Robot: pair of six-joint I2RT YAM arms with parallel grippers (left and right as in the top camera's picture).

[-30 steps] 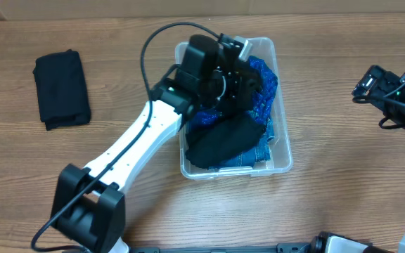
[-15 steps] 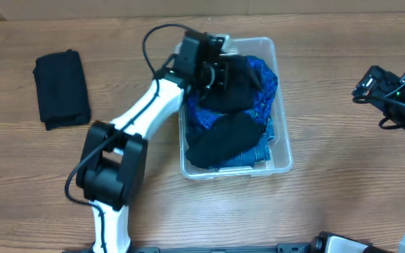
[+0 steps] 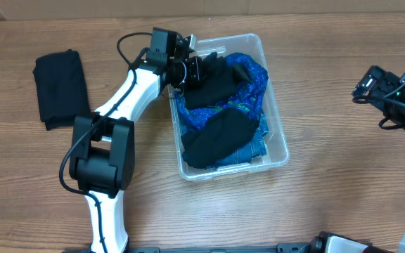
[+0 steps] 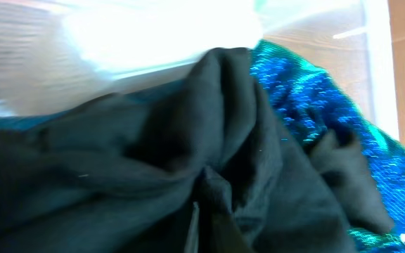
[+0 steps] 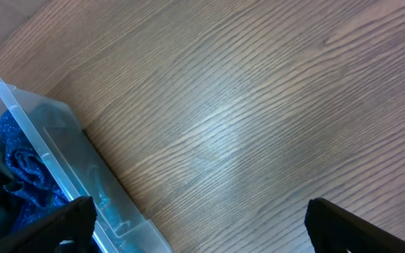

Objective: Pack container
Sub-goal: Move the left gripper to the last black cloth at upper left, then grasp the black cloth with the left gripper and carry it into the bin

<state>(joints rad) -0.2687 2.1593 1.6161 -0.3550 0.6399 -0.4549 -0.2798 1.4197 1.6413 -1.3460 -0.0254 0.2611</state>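
Observation:
The clear plastic container (image 3: 278,139) stands on the wooden table, tilted a little, and holds a blue sequined cloth (image 3: 253,83), a black garment (image 3: 216,137) and some denim. My left gripper (image 3: 188,70) is at the container's far left corner, shut on a black cloth (image 3: 213,84) that lies over the blue one. In the left wrist view the black cloth (image 4: 153,161) fills the frame around the jaws (image 4: 206,232), with the blue cloth (image 4: 308,91) to the right. My right gripper (image 5: 202,232) is open and empty over bare table, right of the container (image 5: 62,161).
A folded black cloth (image 3: 62,88) lies on the table at the far left. The right arm (image 3: 392,91) hovers at the right edge.
My left arm has drawn back towards the far left with the black cloth in its jaws. The container has slid left and turned slightly. The right arm has not moved.

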